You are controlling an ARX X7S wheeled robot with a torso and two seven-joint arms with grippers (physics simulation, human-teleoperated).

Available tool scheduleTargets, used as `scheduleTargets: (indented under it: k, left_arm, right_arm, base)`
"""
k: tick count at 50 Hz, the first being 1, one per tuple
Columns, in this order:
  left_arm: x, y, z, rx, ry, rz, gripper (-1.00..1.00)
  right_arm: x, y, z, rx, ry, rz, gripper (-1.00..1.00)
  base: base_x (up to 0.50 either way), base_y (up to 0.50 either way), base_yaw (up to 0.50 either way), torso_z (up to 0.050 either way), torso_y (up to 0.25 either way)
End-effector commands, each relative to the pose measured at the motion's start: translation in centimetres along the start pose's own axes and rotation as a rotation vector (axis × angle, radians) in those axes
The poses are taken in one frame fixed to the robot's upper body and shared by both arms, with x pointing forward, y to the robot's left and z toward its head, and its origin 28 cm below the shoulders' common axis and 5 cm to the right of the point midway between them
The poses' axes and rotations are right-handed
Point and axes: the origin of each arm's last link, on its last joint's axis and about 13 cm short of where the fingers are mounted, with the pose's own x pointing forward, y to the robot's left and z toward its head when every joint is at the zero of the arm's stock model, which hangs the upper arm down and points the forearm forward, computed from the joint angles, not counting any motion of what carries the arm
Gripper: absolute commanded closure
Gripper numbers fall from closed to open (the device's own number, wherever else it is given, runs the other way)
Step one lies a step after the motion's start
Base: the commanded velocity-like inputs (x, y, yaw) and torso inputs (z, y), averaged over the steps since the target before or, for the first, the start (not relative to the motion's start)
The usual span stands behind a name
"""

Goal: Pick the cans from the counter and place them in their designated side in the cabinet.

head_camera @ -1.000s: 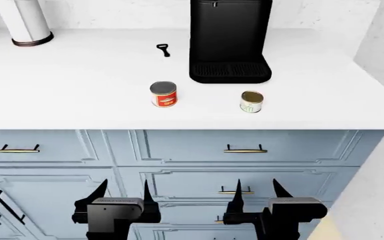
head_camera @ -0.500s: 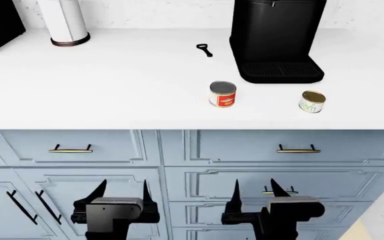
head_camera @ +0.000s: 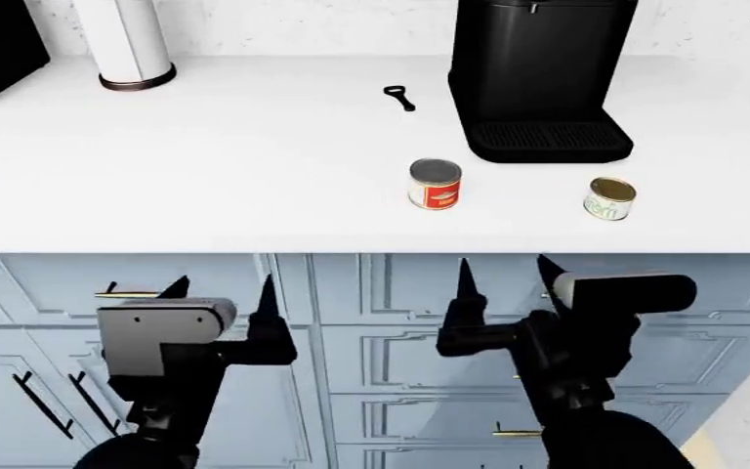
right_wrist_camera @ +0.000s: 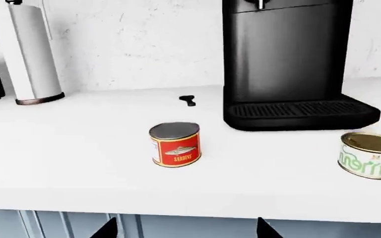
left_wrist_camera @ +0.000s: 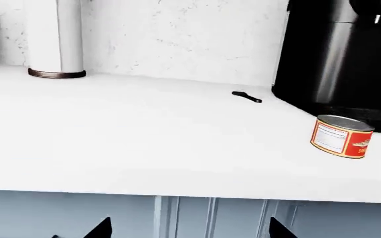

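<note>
Left hand (head_camera: pixel 222 293) and right hand (head_camera: pixel 503 278) open and empty below the counter (head_camera: pixel 219 186) edge, red can (head_camera: pixel 436 184) left of cream can (head_camera: pixel 608 198) near the coffee machine (head_camera: pixel 541 73).

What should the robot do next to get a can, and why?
Probably lift the right pincer up and forward toward the red can. Both pincers are open and empty, hanging below the counter edge by the drawers, and both cans stand untouched; the left pincer is farther away.
</note>
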Motion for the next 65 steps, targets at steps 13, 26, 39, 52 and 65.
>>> scheduleTargets:
  k: [13,26,39,52,65]
  left_arm:
    - [1.7,1.2,12.0,0.001,-0.084,-0.099,-1.0]
    - [1.1,0.5,12.6,0.008,-0.081,-0.143,-1.0]
    - [0.7,0.5,13.0,0.01,-0.101,-0.134,-1.0]
    - [0.9,0.4,12.7,0.01,-0.094,-0.131,-1.0]
    - [0.8,0.4,12.3,0.008,-0.088,-0.131,-1.0]
  right_arm:
    - [9.8,-1.5,11.3,-0.083,0.002,0.131,-1.0]
    - [16.3,-2.0,11.3,-0.037,0.038,0.143,-1.0]
    - [16.1,-1.6,9.4,-0.021,0.106,0.175,-1.0]
    - [14.2,-1.3,6.4,0.005,0.174,0.183,-1.0]
    - [13.8,-1.5,5.2,0.003,0.202,0.169,-1.0]
  base:
    - [0.0,0.0,0.0,0.0,0.0]
    - [0.0,0.0,0.0,0.0,0.0]
    - [0.0,0.0,0.0,0.0,0.0]
    - [0.0,0.0,0.0,0.0,0.0]
    - [0.0,0.0,0.0,0.0,0.0]
